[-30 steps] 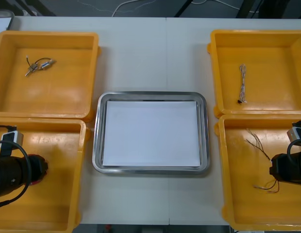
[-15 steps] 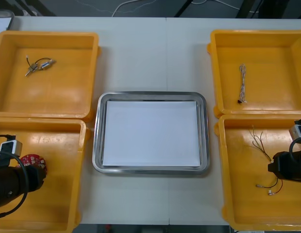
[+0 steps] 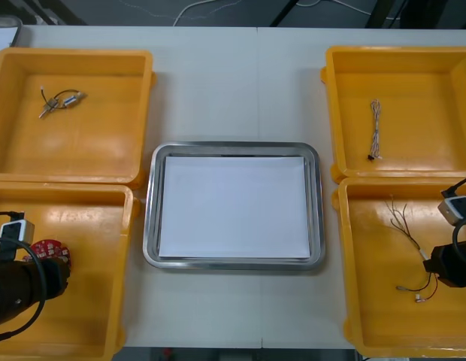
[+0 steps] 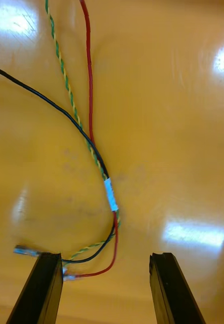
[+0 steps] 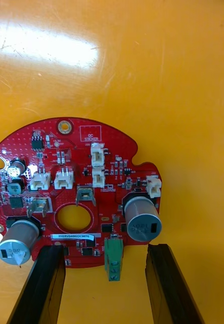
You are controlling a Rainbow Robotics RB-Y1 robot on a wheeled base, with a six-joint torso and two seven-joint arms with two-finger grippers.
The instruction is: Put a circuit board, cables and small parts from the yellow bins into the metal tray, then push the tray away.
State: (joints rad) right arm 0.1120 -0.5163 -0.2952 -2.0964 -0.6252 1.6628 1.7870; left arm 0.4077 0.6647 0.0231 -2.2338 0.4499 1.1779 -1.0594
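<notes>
Board [image 5: 91, 172] – round and red, flat on the floor of the left near bin [image 3: 90, 293], its edge with a green connector lying between the tips of the left gripper [image 5: 105, 248]. The fingers [image 5: 46, 283] stand wide apart on either side of that edge and grip nothing.

Cable [image 4: 110, 195] – red, black and a yellow twisted strand bound by a white label, spread on the floor of the right near bin [image 3: 383, 316]. The right gripper [image 4: 105, 255] is low over it with its fingers [image 4: 167, 288] spread; the cable's looped end lies in the gap close to one finger, its small terminals just beside that finger's tip, and nothing is held.

Left far bin [image 3: 98, 143] holds small metal parts [image 3: 59, 100] near its middle. Right far bin [image 3: 428, 135] holds a thin twisted cable [image 3: 376, 129], laid straight.

Tray [image 3: 149, 218] sits between the two pairs of bins on the table [image 3: 233, 83], white inside with a shiny rim, and nothing lies in it.
</notes>
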